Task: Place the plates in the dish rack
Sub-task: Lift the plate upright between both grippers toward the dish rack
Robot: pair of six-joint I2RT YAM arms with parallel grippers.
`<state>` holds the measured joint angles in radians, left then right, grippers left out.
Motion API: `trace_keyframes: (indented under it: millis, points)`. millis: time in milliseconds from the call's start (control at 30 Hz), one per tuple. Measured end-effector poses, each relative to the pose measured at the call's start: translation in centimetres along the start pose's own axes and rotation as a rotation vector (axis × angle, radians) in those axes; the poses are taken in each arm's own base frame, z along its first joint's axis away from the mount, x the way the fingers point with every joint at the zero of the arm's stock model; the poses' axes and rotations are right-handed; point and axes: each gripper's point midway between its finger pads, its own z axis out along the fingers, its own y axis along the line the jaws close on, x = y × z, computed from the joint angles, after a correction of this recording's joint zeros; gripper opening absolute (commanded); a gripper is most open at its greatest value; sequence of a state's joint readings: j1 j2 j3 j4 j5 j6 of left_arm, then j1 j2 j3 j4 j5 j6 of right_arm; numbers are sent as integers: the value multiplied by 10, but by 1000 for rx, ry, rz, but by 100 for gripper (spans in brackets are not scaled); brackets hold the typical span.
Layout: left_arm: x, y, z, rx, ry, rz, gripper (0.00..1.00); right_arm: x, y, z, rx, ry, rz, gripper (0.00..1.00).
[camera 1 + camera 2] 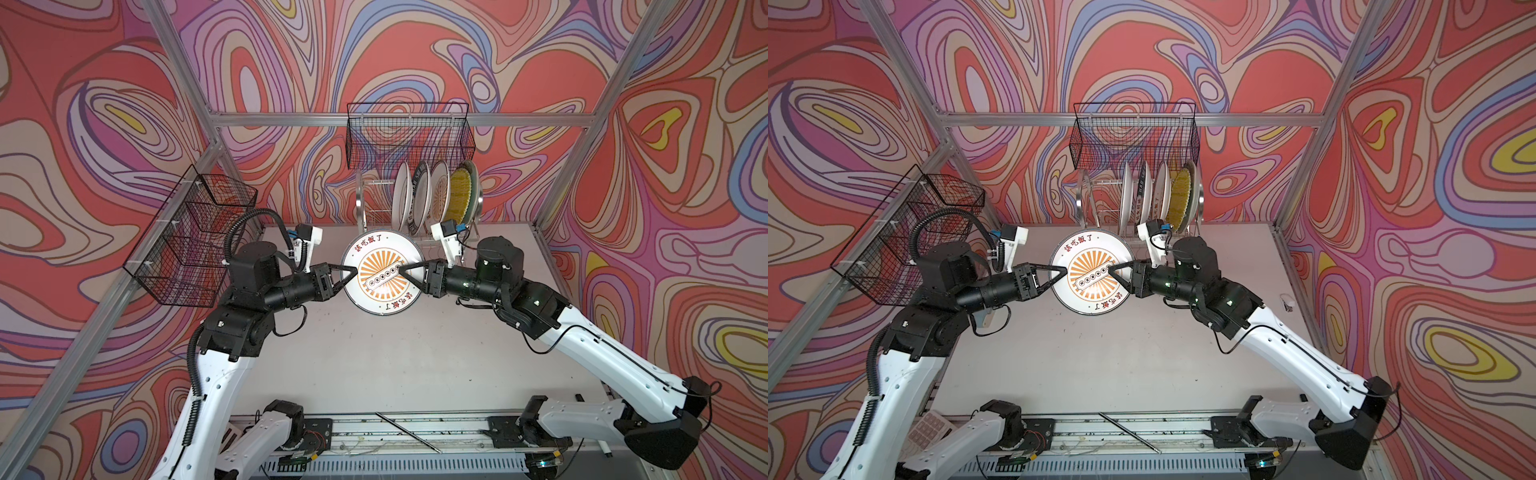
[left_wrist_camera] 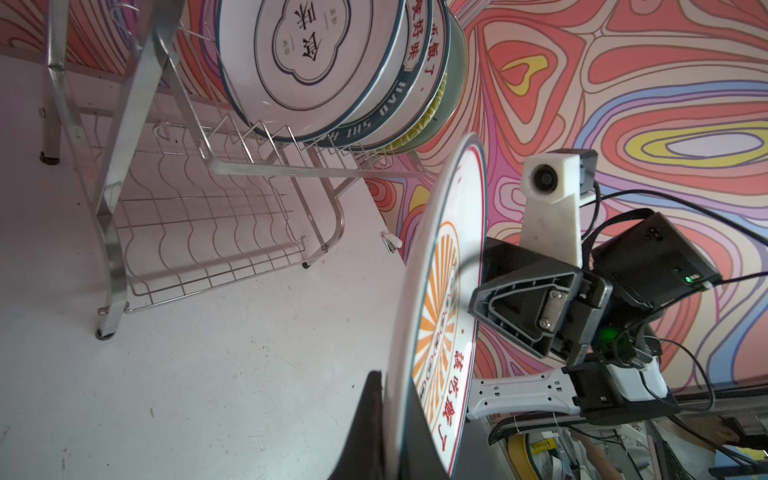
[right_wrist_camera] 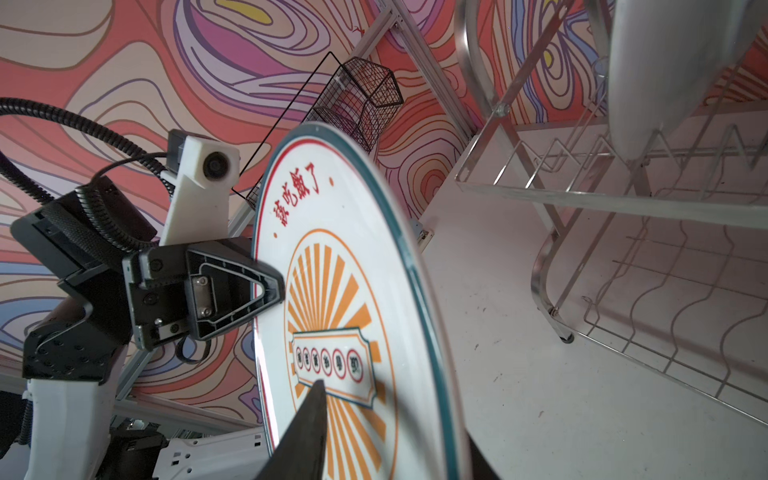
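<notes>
- Where is the orange-sunburst plate (image 1: 380, 286)?
- Aloft, just before the dish rack (image 1: 360, 199), its face crosswise to the racked plates (image 1: 419, 195).
- And the claws?
- The left gripper (image 1: 354, 272) pinches the rim nearest the free slots (image 1: 376, 214). The right gripper (image 1: 402, 272) straddles the opposite rim, not yet gripping.

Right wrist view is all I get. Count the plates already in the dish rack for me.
Observer: Five plates stand on edge in the dish rack's upper tier, packed toward its right end in both top views.
Operator: Name the one beside the free slots.
Observer: The black-ringed white plate, leftmost of the five.
Operator: Place the held plate against the rack.
Observer: The sunburst plate, its printed face showing in both top views, is in front of the rack's free left half.
</notes>
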<state>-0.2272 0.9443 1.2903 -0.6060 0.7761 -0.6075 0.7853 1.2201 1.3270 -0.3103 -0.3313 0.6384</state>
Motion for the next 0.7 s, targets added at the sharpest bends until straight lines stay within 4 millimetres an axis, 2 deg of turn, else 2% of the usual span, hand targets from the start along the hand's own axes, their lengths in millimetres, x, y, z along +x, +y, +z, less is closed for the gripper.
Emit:
trace_keyframes:
  millis: [133,567,700]
  points:
    - [1,-5,0,31,10,9,0,-3,6,-1,-32,12,-5,35]
    - [1,-18,-1,97,20,30,0,-15,23,-7,-141,47,-2,0]
    - [1,-18,-1,97,20,29,0,-15,24,-8,-147,51,-2,0]
